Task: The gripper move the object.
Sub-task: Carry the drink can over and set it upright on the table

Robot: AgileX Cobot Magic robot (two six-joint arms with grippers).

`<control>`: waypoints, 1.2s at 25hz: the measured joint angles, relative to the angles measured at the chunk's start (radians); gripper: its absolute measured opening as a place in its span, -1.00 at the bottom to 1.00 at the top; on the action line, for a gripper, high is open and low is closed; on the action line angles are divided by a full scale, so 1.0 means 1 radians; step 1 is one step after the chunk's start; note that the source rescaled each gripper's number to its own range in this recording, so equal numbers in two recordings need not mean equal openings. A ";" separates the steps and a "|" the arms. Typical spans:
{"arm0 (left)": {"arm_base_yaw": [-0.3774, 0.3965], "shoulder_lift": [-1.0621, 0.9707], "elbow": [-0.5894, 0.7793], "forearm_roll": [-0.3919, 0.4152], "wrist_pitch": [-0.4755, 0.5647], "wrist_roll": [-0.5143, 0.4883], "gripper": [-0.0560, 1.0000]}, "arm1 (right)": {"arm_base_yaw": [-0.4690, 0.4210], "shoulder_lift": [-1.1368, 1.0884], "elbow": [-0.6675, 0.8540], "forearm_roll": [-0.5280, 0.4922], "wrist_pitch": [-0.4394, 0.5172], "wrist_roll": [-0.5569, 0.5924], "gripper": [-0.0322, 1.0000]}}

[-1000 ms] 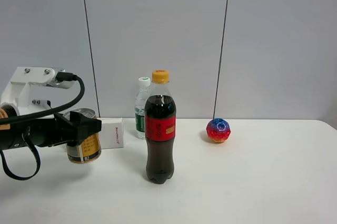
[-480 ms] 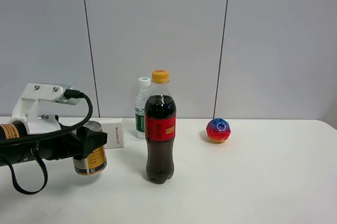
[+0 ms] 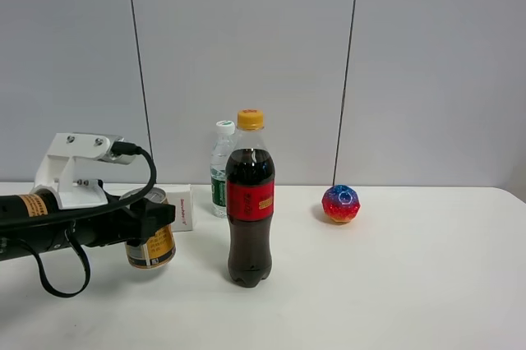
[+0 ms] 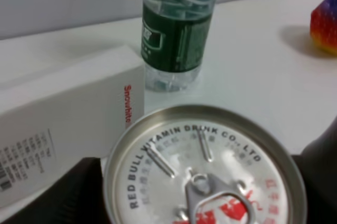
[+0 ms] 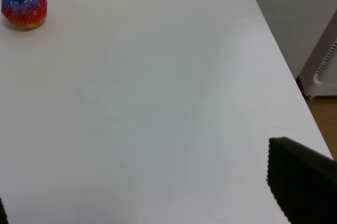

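The gold-orange can [image 3: 152,245] with its silver pull-tab top [image 4: 202,174] sits between the black jaws of my left gripper [image 3: 153,223], which is shut on it. The can is slightly tilted and low over the white table [image 3: 394,284], left of the cola bottle [image 3: 250,202]. I cannot tell whether it touches the table. In the left wrist view the jaws show as dark shapes on both sides of the can. My right gripper [image 5: 137,197] is open and empty over bare table; one black finger [image 5: 300,182] shows. It is out of the exterior view.
A white box [image 3: 177,206] [image 4: 63,119] and a clear water bottle with a green label [image 3: 219,171] [image 4: 179,29] stand just behind the can. A red-blue ball [image 3: 341,204] [image 5: 23,6] lies right of the cola bottle. The table's right edge [image 5: 284,61] is near my right gripper.
My left arm has carried the can to the right and lower, closer to the cola bottle. Nothing else has moved.
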 joint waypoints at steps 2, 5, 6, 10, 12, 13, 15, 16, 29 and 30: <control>0.000 0.007 -0.001 0.000 0.000 0.001 -0.86 | 0.000 0.000 0.000 0.000 0.000 0.000 1.00; 0.000 0.026 -0.001 0.000 -0.002 0.027 -0.86 | 0.000 0.000 0.000 0.000 0.000 0.000 1.00; 0.000 0.034 -0.001 0.000 -0.002 0.038 -0.86 | 0.000 0.000 0.000 0.000 0.000 0.000 1.00; 0.000 0.071 -0.002 0.000 -0.002 0.081 -0.86 | 0.000 0.000 0.000 0.000 0.000 0.000 1.00; 0.000 0.080 -0.002 -0.001 -0.006 0.093 -0.86 | 0.000 0.000 0.000 0.000 0.000 0.000 1.00; 0.000 0.083 -0.002 -0.001 -0.012 0.099 -0.86 | 0.000 0.000 0.000 0.000 0.000 0.000 1.00; 0.000 0.089 -0.002 -0.002 -0.021 0.119 -0.86 | 0.000 0.000 0.000 0.000 0.000 0.000 1.00; 0.000 0.091 -0.002 -0.003 -0.022 0.130 -0.86 | 0.000 0.000 0.000 0.000 0.000 0.000 1.00; 0.000 0.113 -0.005 0.016 -0.055 0.120 -0.86 | 0.000 0.000 0.000 0.000 0.000 0.000 1.00; 0.000 0.114 -0.005 0.016 -0.055 0.097 -0.86 | 0.000 0.000 0.000 0.000 0.000 0.000 1.00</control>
